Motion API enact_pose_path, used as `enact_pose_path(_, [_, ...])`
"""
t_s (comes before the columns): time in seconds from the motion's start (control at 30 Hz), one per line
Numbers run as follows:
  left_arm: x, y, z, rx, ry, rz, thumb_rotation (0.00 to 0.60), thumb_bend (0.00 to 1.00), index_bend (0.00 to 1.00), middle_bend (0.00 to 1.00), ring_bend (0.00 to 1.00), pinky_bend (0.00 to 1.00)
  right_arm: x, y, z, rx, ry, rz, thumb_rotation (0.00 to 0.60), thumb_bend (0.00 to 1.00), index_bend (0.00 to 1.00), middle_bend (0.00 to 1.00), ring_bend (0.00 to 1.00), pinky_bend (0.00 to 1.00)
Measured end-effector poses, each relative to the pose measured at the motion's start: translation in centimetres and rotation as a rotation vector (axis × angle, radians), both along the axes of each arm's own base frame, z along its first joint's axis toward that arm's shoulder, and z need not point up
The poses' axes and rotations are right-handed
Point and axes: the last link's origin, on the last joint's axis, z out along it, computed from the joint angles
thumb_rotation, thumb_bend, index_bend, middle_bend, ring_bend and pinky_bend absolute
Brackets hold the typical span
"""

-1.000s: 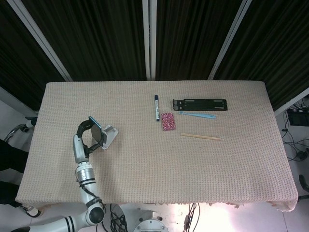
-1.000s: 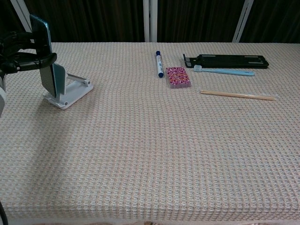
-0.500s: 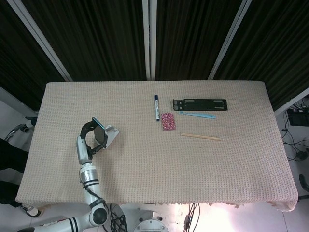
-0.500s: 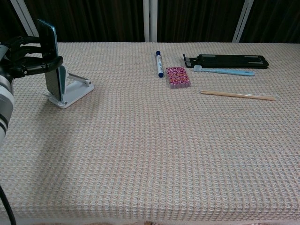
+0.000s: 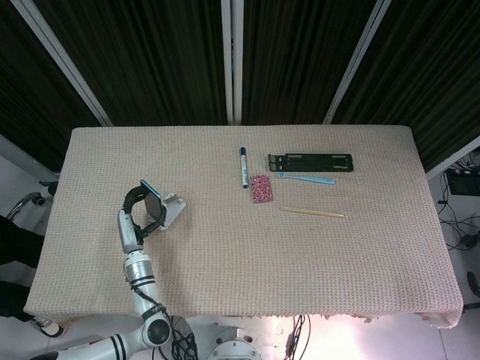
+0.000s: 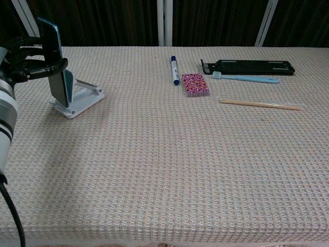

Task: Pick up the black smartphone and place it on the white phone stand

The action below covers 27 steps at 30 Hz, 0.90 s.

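Fingers [image 6: 51,66] of your left hand [image 6: 23,62] wrap the black smartphone [image 6: 54,64], pinching it by its edges. Phone stands near upright, lower end at the white phone stand [image 6: 82,100]; whether it rests in the cradle, cannot tell. Right hand not in either view.

To do this step well: lower until the bottom edge meets the stand's lip, lean the back onto the support, then ease the fingers apart slowly. Stand looks light; a sideways nudge could slide it.

Counter [image 5: 225,255]: beige waffle-weave cloth. Well apart to the right lie a blue marker [image 5: 243,166], pink patterned card [image 5: 260,188], black bracket [image 5: 310,161], blue toothbrush [image 5: 307,178], wooden stick [image 5: 312,213]. Dark curtains [image 5: 150,60] behind.
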Motion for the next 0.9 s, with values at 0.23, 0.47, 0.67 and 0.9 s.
enact_pose_path(0.23, [-0.6, 0.0, -0.6, -0.012, 0.013, -0.008, 0.600, 0.34, 0.59, 0.70, 0.29, 0.16, -0.1, 0.1, 0.0, 0.004, 0.000, -0.009, 0.600, 0.31, 0.00, 0.00, 0.00, 0.00])
enact_pose_path(0.47, [-0.7, 0.0, -0.9, -0.010, 0.018, -0.023, 0.600, 0.34, 0.59, 0.70, 0.29, 0.16, -0.1, 0.1, 0.0, 0.003, 0.003, -0.013, 0.600, 0.31, 0.00, 0.00, 0.00, 0.00])
enact_pose_path(0.67, [-0.8, 0.2, -0.9, 0.004, 0.030, -0.035, 0.600, 0.34, 0.59, 0.70, 0.29, 0.16, -0.2, 0.1, 0.0, 0.003, 0.004, -0.019, 0.600, 0.31, 0.00, 0.00, 0.00, 0.00])
enact_pose_path(0.9, [-0.9, 0.2, -1.2, -0.002, 0.023, -0.030, 0.600, 0.34, 0.59, 0.70, 0.29, 0.16, -0.2, 0.1, -0.1, 0.005, 0.004, -0.019, 0.600, 0.31, 0.00, 0.00, 0.00, 0.00])
